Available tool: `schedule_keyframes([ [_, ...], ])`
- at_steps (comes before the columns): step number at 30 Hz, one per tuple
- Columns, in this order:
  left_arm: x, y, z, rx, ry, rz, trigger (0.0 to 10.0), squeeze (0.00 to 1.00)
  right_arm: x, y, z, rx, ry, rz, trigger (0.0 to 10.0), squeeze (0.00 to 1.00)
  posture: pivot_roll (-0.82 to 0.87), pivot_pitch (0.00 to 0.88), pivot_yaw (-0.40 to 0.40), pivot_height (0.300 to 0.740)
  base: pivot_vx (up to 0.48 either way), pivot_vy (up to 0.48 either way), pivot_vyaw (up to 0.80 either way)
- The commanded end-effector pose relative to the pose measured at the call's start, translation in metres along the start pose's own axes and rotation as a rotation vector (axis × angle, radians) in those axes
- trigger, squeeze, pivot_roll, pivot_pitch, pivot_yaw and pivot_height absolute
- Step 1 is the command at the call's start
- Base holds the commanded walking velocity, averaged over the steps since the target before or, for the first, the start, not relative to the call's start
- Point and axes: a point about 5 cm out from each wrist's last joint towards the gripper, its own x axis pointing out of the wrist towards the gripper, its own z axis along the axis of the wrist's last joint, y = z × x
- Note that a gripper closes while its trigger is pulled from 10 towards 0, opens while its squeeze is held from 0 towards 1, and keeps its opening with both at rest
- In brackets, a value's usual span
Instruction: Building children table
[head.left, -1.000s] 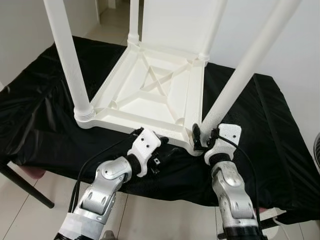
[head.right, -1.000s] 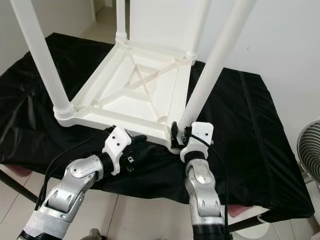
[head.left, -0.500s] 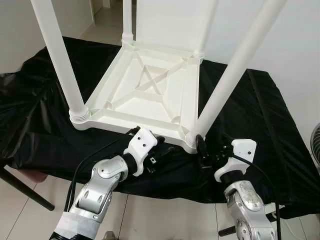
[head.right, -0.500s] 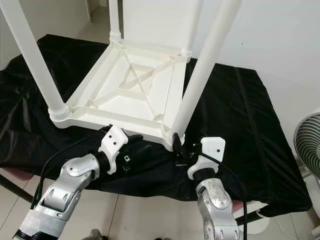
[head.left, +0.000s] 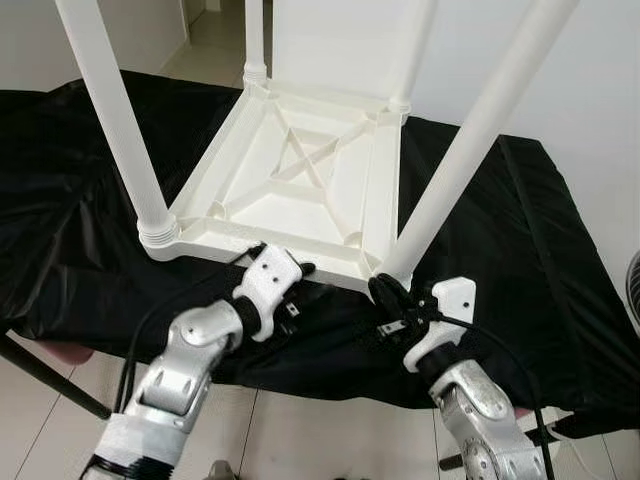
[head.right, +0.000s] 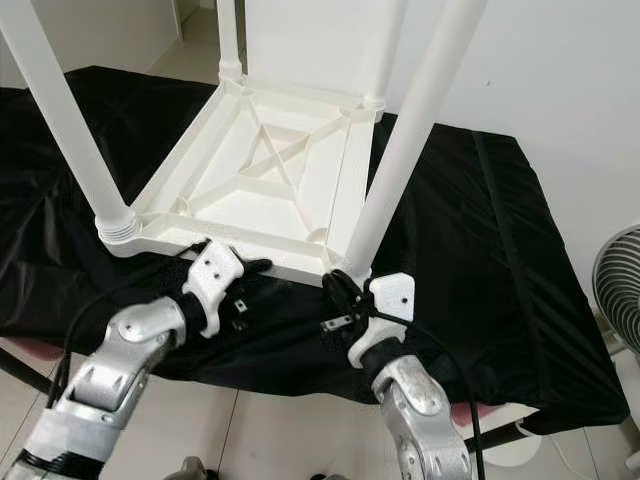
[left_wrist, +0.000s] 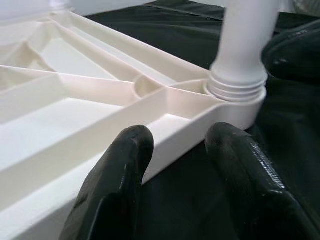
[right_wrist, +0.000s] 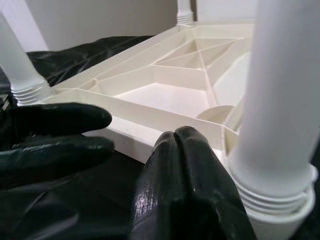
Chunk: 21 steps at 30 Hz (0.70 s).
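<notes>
Your left hand (head.left: 292, 272) sits open against the near rim of the upturned children's table (head.left: 300, 190) on the desk (head.left: 520, 250), gripping nothing. Right hand (head.left: 392, 300) is pinched shut just beside the near-right leg (head.left: 460, 160), empty too. All four legs look in, so next you'd probably flip it, which needs a solid two-handed hold on that rim.

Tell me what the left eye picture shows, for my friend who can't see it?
An upside-down white plastic table lies on a black cloth, its legs pointing up. Two robot arms reach in from below: the left gripper is at the table's near edge, and the right gripper is by the base of the near right leg.
</notes>
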Motion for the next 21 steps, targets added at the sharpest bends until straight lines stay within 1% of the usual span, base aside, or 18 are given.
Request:
schedule_keyframes([
  [1, 0.000, 0.000, -0.004, -0.006, 0.012, 0.019, 10.0, 0.00, 0.000, 0.001, -0.004, 0.018, 0.021, 0.014, 0.2, 0.00, 0.11, 0.080, -0.065, 0.740, 0.000, 0.000, 0.00],
  [2, -0.001, 0.003, -0.005, 0.000, 0.016, 0.025, 10.0, 0.00, 0.003, 0.001, -0.004, 0.020, 0.018, 0.022, 1.3, 0.00, 0.12, 0.080, -0.064, 0.740, 0.000, 0.000, 0.00],
  [3, -0.001, 0.003, -0.005, 0.000, 0.016, 0.025, 10.0, 0.00, 0.003, 0.001, -0.004, 0.020, 0.018, 0.022, 1.3, 0.00, 0.12, 0.080, -0.064, 0.740, 0.000, 0.000, 0.00],
  [4, -0.001, 0.006, -0.005, 0.005, 0.019, 0.032, 10.0, 0.00, 0.007, 0.001, -0.005, 0.020, 0.014, 0.020, 10.0, 0.00, 0.12, 0.079, -0.063, 0.740, 0.000, 0.000, 0.00],
  [5, -0.001, 0.006, -0.005, 0.005, 0.019, 0.032, 10.0, 0.00, 0.007, 0.001, -0.005, 0.020, 0.014, 0.020, 10.0, 0.00, 0.12, 0.079, -0.063, 0.740, 0.000, 0.000, 0.00],
  [8, -0.002, 0.010, -0.004, 0.011, 0.019, 0.043, 10.0, 0.00, 0.023, -0.002, -0.007, 0.025, -0.015, -0.022, 10.0, 0.00, 0.11, 0.079, -0.062, 0.740, 0.000, 0.000, 0.00],
  [10, -0.002, 0.010, -0.004, 0.011, 0.019, 0.044, 10.0, 0.00, 0.026, -0.003, -0.007, 0.025, -0.023, -0.035, 10.0, 0.00, 0.11, 0.079, -0.062, 0.740, 0.000, 0.000, 0.00],
  [12, -0.001, 0.010, -0.004, 0.010, 0.016, 0.042, 10.0, 0.00, 0.034, -0.004, -0.010, 0.040, -0.032, -0.065, 10.0, 0.00, 0.11, 0.083, -0.064, 0.740, 0.000, 0.000, 0.00],
  [16, 0.000, 0.010, -0.003, 0.008, 0.013, 0.043, 10.0, 0.00, 0.039, -0.004, -0.013, 0.057, -0.040, -0.089, 10.0, 0.00, 0.11, 0.083, -0.063, 0.740, 0.000, 0.000, 0.00],
  [17, 0.001, 0.011, -0.003, 0.013, 0.012, 0.042, 10.0, 0.00, 0.043, -0.007, -0.015, 0.071, -0.049, -0.140, 10.0, 0.00, 0.11, 0.082, -0.060, 0.740, 0.000, 0.000, 0.00],
  [19, 0.001, 0.011, -0.003, 0.013, 0.012, 0.042, 10.0, 0.00, 0.043, -0.007, -0.015, 0.071, -0.049, -0.140, 10.0, 0.00, 0.11, 0.082, -0.060, 0.740, 0.000, 0.000, 0.00],
  [20, 0.001, 0.012, -0.003, 0.016, 0.011, 0.043, 10.0, 0.00, 0.043, -0.010, -0.014, 0.073, -0.057, -0.177, 10.0, 0.00, 0.11, 0.082, -0.061, 0.740, 0.000, 0.000, 0.00],
  [21, 0.001, 0.012, -0.003, 0.016, 0.011, 0.043, 10.0, 0.00, 0.043, -0.010, -0.014, 0.073, -0.057, -0.177, 10.0, 0.00, 0.11, 0.082, -0.061, 0.740, 0.000, 0.000, 0.00],
])
